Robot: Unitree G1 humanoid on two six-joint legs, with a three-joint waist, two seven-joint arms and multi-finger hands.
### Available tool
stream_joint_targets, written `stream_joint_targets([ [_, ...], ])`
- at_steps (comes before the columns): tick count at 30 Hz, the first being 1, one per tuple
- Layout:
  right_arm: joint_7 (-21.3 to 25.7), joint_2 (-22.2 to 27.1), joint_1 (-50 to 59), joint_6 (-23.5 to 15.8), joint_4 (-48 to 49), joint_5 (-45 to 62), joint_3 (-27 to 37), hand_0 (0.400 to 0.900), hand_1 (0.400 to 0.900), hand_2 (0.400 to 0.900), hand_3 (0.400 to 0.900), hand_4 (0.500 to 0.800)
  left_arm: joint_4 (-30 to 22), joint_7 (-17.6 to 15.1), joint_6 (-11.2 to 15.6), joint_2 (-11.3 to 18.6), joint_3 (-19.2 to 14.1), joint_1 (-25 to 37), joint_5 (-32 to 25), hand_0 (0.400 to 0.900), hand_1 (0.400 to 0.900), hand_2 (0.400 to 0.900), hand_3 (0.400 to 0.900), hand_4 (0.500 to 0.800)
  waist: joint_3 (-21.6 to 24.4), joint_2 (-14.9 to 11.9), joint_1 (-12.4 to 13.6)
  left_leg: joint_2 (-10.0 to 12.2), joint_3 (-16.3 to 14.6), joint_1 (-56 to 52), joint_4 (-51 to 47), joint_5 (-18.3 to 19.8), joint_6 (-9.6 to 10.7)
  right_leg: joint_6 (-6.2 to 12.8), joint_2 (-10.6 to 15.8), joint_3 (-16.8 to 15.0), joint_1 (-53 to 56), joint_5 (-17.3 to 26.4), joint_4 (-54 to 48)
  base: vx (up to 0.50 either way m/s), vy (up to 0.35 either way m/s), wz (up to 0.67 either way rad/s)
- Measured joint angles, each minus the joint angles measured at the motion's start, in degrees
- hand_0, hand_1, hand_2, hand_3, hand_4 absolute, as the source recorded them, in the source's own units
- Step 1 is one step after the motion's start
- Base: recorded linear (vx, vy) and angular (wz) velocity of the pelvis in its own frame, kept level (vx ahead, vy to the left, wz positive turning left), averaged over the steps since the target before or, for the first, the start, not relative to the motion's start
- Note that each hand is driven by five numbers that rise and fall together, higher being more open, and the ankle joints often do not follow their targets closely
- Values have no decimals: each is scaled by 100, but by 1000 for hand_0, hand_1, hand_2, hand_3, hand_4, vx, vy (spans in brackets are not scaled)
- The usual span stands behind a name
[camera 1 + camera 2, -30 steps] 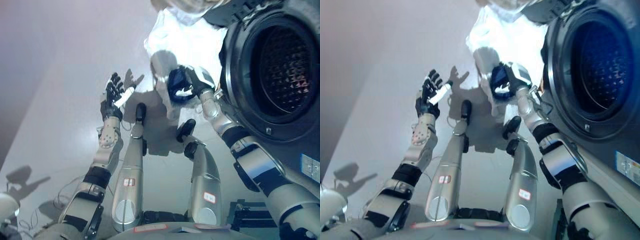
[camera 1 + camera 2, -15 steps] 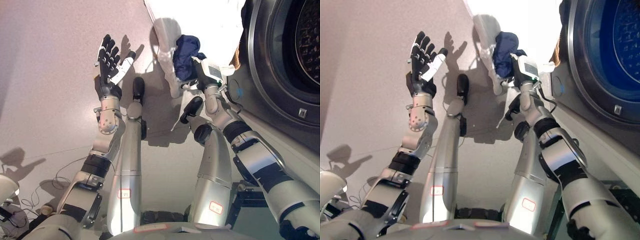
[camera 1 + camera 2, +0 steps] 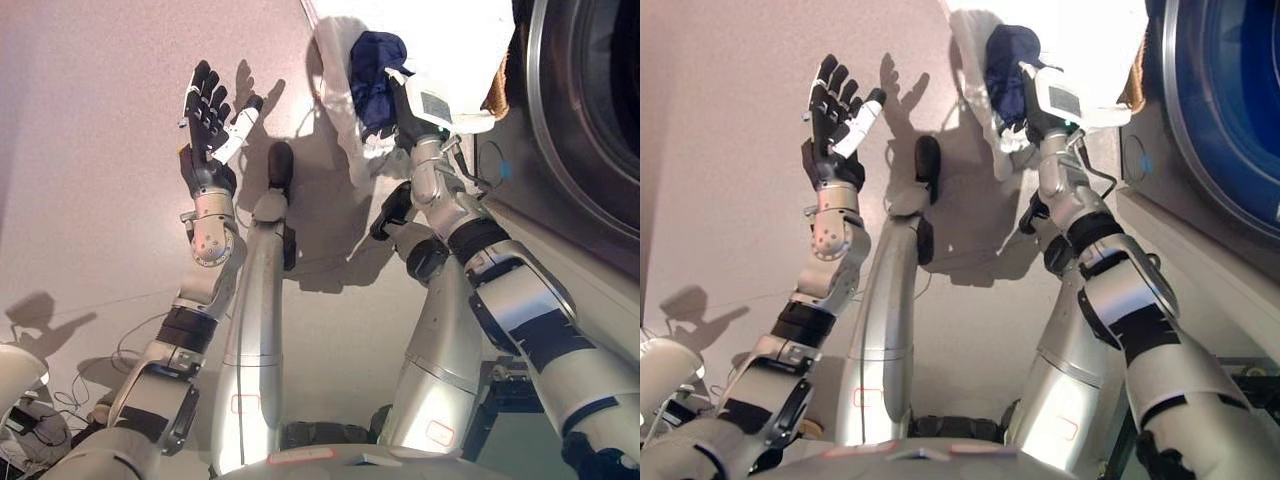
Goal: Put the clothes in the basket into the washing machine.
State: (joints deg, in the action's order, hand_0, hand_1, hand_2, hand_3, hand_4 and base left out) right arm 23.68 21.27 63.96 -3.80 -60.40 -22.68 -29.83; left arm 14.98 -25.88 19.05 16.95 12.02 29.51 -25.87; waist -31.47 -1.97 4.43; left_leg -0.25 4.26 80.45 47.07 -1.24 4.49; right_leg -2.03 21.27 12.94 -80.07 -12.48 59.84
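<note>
My right hand (image 3: 402, 98) is open at a dark blue garment (image 3: 372, 62) by the white basket (image 3: 455, 45) at the top of the view. The basket stands on the floor just left of the washing machine (image 3: 560, 200), whose round door opening (image 3: 600, 90) shows at the upper right. My left hand (image 3: 205, 125) is open, fingers spread, raised over the bare floor to the left and holding nothing. What else lies in the basket is hidden by glare.
A tan piece (image 3: 495, 92) shows between the basket and the machine's front. The machine's front panel runs along the right side. The grey floor (image 3: 90, 150) spreads to the left.
The camera has moved, so the machine now sits further right and the basket higher. My right hand is still at the blue garment by the basket. My left hand stays open.
</note>
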Motion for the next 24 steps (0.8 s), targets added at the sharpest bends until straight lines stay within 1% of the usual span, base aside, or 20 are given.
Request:
stream_joint_targets([
  [1, -18, 8, 58, 1, -61, 0, -37, 900, 900, 900, 900, 800, -20, 13, 0, -1, 5, 0, -5, 900, 900, 900, 900, 800, 0, 0, 18, 0, 3, 60, 72, 17, 4, -18, 4, -11, -56, -14, 62, -11, 2, 3],
  [2, -38, -1, 119, 1, -144, -2, -67, 855, 855, 855, 855, 773, -19, 29, 0, -3, 13, 0, -22, 900, 900, 900, 900, 800, 0, 0, 24, -1, 2, 96, 115, 25, 5, -18, 10, -30, -93, -23, 112, -6, 3, 3],
  [4, -50, 4, 206, 1, -282, -23, -178, 427, 427, 427, 427, 516, -17, 50, 0, -5, 36, -8, -72, 900, 900, 900, 900, 800, 1, 3, 40, -2, 8, 122, 164, 29, 11, -18, 9, -55, -131, -24, 165, 4, -5, 5],
  [5, -49, 11, 222, 1, -318, -50, -179, 400, 400, 400, 400, 500, -17, 58, 0, -4, 65, -9, -126, 900, 900, 900, 900, 800, 2, 4, 51, -6, 6, 121, 158, 29, 12, -18, 8, -68, -143, -24, 171, 7, -10, 3],
  [11, -63, 126, 433, 8, -430, -118, -192, 400, 400, 400, 400, 500, -20, 134, 0, -49, 82, 1, -151, 900, 900, 900, 900, 800, 9, 13, 149, -4, 4, 111, 146, 30, 13, -18, 8, -69, -146, -24, 163, 5, 4, -2],
  [13, -141, 184, 451, 8, -430, -119, -193, 400, 400, 400, 400, 500, -20, 133, -4, -76, 88, 9, -154, 900, 900, 900, 900, 800, 9, 13, 192, -4, -9, 73, 118, 43, 14, -14, 3, -65, -101, -27, 124, 0, 0, 0],
  [17, -223, 168, 266, 11, -404, -125, -148, 400, 400, 400, 400, 500, -14, 117, -7, -102, 94, 12, -160, 900, 900, 900, 900, 800, 17, 10, 178, 2, -7, -266, -108, 39, -18, 7, 0, 32, 279, -35, -105, 26, -8, -6],
  [22, -211, 263, -231, 72, 264, -224, 22, 400, 400, 400, 400, 500, -23, 24, -11, -130, 74, 14, -151, 900, 900, 900, 900, 800, 45, -1, 62, 30, 0, -589, -423, -23, -80, 80, -53, 176, 677, 36, -471, 16, 1, -11],
  [24, -212, 413, -555, 101, 1013, -271, 171, 400, 400, 400, 400, 500, -35, -18, -19, -127, 37, 7, -146, 900, 900, 900, 900, 800, 46, -4, -25, 78, -4, -724, -588, -56, -102, 153, -132, 234, 852, 134, -732, 16, -1, -14],
])
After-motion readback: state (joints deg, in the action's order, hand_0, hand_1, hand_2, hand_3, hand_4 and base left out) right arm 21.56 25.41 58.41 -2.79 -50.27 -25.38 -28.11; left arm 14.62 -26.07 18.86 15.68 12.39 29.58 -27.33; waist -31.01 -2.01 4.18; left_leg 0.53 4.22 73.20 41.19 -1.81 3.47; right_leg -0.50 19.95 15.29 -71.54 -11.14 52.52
